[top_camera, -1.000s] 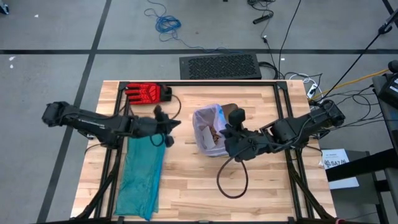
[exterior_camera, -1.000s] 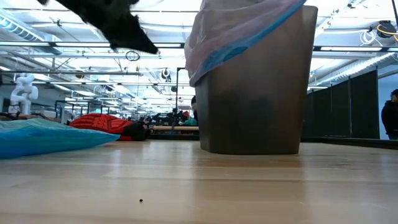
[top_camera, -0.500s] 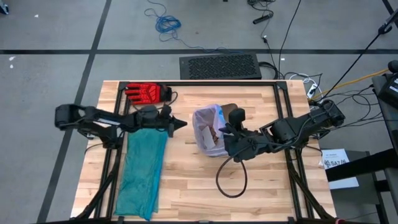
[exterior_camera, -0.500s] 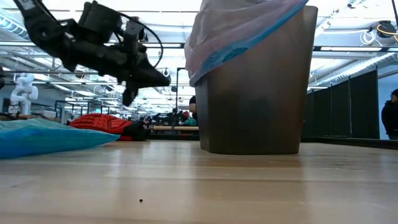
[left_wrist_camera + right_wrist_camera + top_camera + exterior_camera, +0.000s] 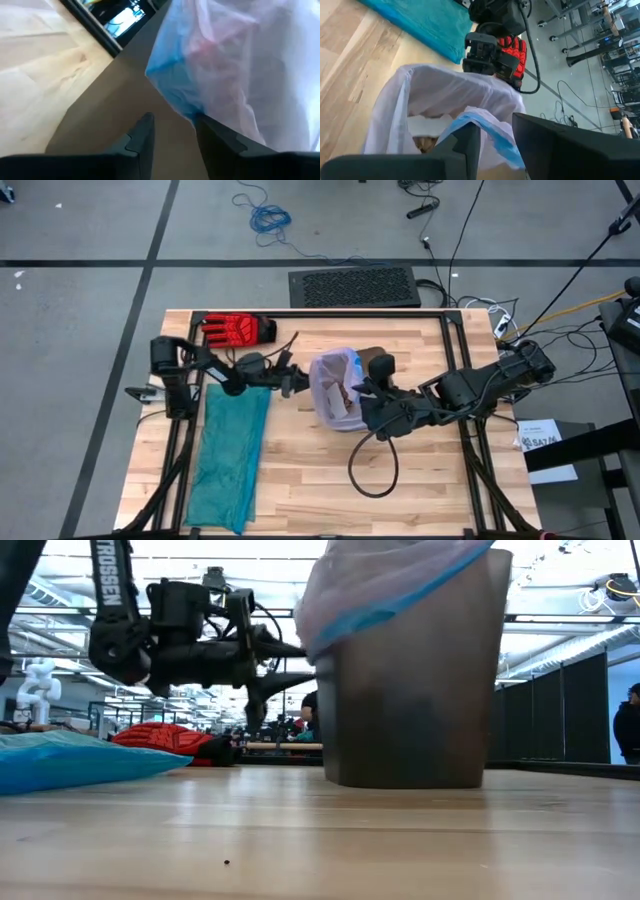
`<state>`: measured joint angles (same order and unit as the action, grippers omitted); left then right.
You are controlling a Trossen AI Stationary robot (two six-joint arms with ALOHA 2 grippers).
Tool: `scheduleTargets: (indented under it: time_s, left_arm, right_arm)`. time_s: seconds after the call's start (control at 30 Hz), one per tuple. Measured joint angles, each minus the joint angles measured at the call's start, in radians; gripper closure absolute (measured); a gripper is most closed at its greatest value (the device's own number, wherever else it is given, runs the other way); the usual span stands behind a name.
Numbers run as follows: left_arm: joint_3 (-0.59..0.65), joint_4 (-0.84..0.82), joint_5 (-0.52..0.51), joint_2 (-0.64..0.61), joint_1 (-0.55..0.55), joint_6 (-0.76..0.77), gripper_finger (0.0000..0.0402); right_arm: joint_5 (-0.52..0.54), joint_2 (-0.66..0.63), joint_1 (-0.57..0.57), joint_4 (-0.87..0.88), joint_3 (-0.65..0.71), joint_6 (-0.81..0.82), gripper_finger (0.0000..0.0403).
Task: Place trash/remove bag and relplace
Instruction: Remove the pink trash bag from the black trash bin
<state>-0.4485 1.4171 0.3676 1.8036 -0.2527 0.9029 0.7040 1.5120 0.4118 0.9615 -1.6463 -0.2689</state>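
Pale wooden worktop [image 5: 300,470], dark brown plastic bin [image 5: 410,690] as landmark. Thin translucent pink-white liner bag [image 5: 335,370] draped over bin rim, brown paper wads [image 5: 345,398] inside. Left gripper [image 5: 295,383] beside rim, jaws open; right gripper [image 5: 365,392] opposite, jaws open. Bag removal starting; next, pinch blue hem.

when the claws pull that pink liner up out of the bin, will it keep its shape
Probably not. The liner looks thin and translucent, draping in folds over the bin, so it should go limp and bunch. With only paper trash inside it likely lifts lightly. The left claw sits at its blue hem, which may slip.
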Motion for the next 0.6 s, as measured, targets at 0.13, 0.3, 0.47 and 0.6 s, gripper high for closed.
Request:
scheduleTargets:
  time_s: [0.13,0.3,0.47,0.6]
  left_arm:
    - [-0.010,0.008,0.007,0.034,0.001,0.009,0.0260]
    - [-0.033,0.013,-0.005,0.041,0.012,-0.021,0.0261]
    - [-0.055,0.031,-0.032,0.041,0.018,-0.053,0.0309]
    - [-0.057,0.081,-0.015,0.041,0.019,-0.053,0.0389]
  right_arm:
    - [0.000,0.000,0.000,0.000,0.000,0.002,0.0296]
    - [0.000,0.000,0.000,0.000,0.000,0.022,0.0296]
    - [0.000,0.000,0.000,0.001,0.000,0.026,0.0296]
    - [0.000,0.000,0.000,0.013,0.000,0.039,0.0296]
